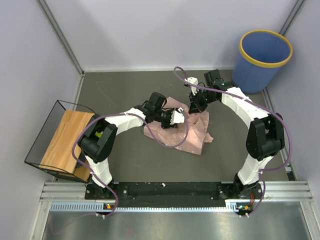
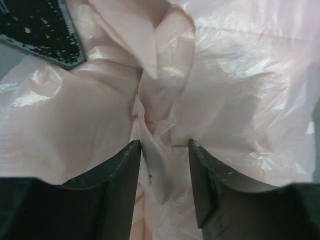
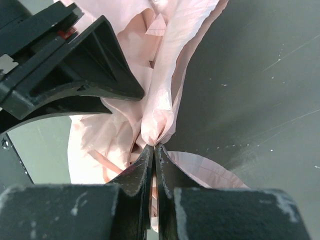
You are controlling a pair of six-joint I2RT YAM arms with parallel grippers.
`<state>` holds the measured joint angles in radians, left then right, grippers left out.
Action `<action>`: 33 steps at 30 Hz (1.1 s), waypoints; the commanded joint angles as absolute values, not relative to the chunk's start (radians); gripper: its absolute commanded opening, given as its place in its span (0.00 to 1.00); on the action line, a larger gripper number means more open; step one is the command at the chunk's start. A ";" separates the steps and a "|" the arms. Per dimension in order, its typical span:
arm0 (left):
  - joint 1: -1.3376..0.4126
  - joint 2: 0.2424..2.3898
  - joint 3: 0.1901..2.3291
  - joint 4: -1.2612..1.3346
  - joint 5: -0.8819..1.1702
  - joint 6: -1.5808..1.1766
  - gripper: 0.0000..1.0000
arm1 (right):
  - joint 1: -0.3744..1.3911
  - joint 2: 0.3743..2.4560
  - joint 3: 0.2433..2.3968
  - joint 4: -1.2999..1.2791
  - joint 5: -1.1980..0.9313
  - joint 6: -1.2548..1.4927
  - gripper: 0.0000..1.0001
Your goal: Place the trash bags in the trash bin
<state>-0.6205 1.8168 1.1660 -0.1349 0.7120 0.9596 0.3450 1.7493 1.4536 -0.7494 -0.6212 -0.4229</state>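
Note:
The pale pink trash bags (image 1: 192, 131) lie crumpled on the dark table between the two arms. The blue trash bin (image 1: 262, 62) with a yellow rim stands at the back right, apart from both grippers. My left gripper (image 1: 176, 118) is low over the bags' left part. In the left wrist view it (image 2: 165, 146) is open, with a fold of pink bag (image 2: 225, 90) in the gap between its fingers. My right gripper (image 1: 194, 106) is at the bags' far edge. In the right wrist view it (image 3: 155, 146) is shut on a pinched fold of bag (image 3: 165, 75).
A black wire basket holding a wooden board (image 1: 62, 140) stands at the left table edge. Grey walls close the back and sides. Purple cables loop over both arms. The left gripper's black body (image 3: 65, 75) is close beside the right fingers.

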 commanded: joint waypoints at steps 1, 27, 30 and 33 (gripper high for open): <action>-0.620 1.832 1.235 -0.074 0.672 0.982 0.31 | 0.357 1.701 1.511 -0.752 -0.646 -0.451 0.00; -1.080 1.270 0.784 -0.556 0.359 0.945 0.80 | 0.339 1.776 1.566 -0.905 -0.482 -0.403 0.84; -1.052 1.174 0.827 -0.595 0.452 0.875 0.90 | 0.357 1.758 1.502 -0.896 -0.448 -0.433 0.80; -1.013 1.067 0.798 -0.513 0.476 0.758 0.91 | 0.385 1.775 1.462 -0.853 -0.337 -0.448 0.75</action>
